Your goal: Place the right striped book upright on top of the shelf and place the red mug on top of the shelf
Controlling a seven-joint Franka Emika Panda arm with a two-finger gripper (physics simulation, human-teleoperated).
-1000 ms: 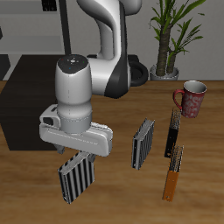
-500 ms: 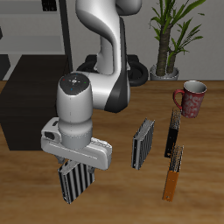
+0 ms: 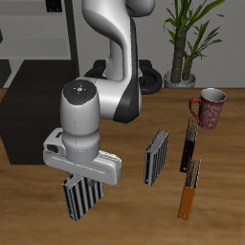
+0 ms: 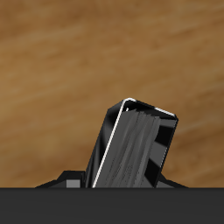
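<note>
Since 0.5 s ago almost nothing is changing: the gripper (image 3: 82,179) is still sitting low over the left striped book at the lower left of the exterior frame, its body hiding the book's top edge. Whether it is clenched on the book I cannot tell.

The surface (image 3: 124,215) is carrying everything. The shelf (image 3: 24,120) is standing at the left edge, behind the arm. At centre right, a second, greyer striped book (image 3: 156,157) is standing apart, with 2 thin books beside it, a dark one (image 3: 188,145) and an orange one (image 3: 190,189). The red mug (image 3: 207,108) is standing at the upper right, near a potted plant (image 3: 187,38).
</note>
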